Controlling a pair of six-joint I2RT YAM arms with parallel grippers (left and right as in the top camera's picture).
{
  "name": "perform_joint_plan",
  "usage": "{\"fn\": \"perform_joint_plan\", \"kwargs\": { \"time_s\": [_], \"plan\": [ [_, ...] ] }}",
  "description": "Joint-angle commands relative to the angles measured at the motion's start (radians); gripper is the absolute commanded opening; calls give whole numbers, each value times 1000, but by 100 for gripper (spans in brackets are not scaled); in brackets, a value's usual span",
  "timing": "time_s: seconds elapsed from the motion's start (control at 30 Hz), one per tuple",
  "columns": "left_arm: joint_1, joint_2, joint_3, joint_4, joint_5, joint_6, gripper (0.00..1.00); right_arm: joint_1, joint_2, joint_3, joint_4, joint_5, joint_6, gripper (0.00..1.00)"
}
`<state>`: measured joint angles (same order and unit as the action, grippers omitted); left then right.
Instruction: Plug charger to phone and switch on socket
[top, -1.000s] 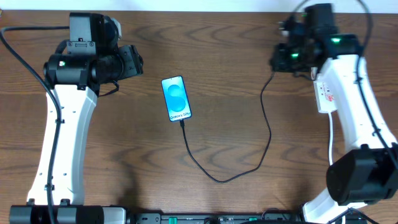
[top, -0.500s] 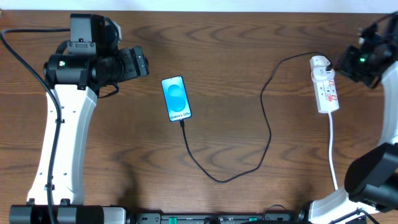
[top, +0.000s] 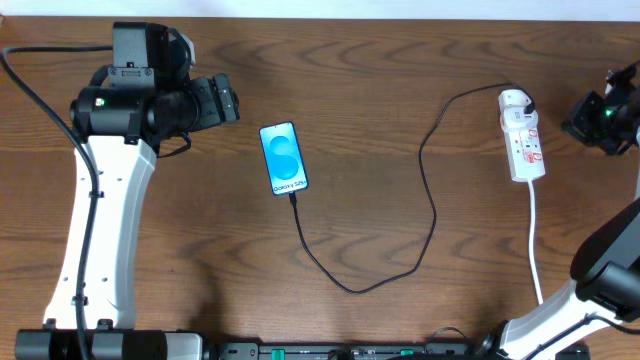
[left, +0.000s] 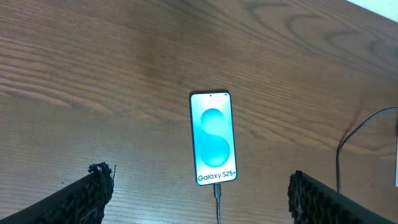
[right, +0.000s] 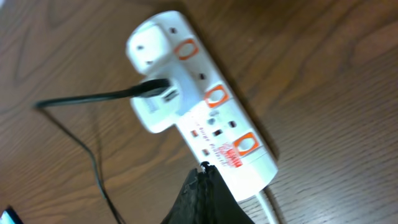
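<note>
The phone (top: 283, 157) lies on the table with its blue screen up; it also shows in the left wrist view (left: 212, 138). The black charger cable (top: 432, 210) is plugged into the phone's lower end (left: 217, 193) and loops right to a white adapter (right: 157, 104) in the socket. The socket (top: 523, 135) is a white power strip with red switches (right: 214, 96) at the right. My left gripper (top: 222, 98) is open, up left of the phone. My right gripper (top: 590, 112) is shut and empty, right of the strip; its tips (right: 205, 169) hover above the table.
The strip's white cord (top: 535, 240) runs down toward the table's front edge. The right arm's base (top: 610, 280) stands at the lower right, the left arm's (top: 95, 250) along the left side.
My right arm has swung from over the strip's top end out to the right edge of the table, uncovering the strip. The left arm, phone and cable have stayed put.
</note>
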<state>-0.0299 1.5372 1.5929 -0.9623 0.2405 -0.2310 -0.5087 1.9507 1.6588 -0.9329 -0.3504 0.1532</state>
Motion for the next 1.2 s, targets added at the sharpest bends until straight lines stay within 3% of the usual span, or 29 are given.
{"fn": "perform_joint_plan", "kwargs": {
  "time_s": [0.0,0.5,1.17],
  "plan": [
    [0,-8,8,-2,-6,9,92,-33,40,-5,19,-72,-2,1],
    [0,-8,8,-2,-6,10,92,-34,256,-5,170,-193,-55,1],
    [0,-8,8,-2,-6,9,92,-26,277,-24,235,-236,-74,1]
  ]
}}
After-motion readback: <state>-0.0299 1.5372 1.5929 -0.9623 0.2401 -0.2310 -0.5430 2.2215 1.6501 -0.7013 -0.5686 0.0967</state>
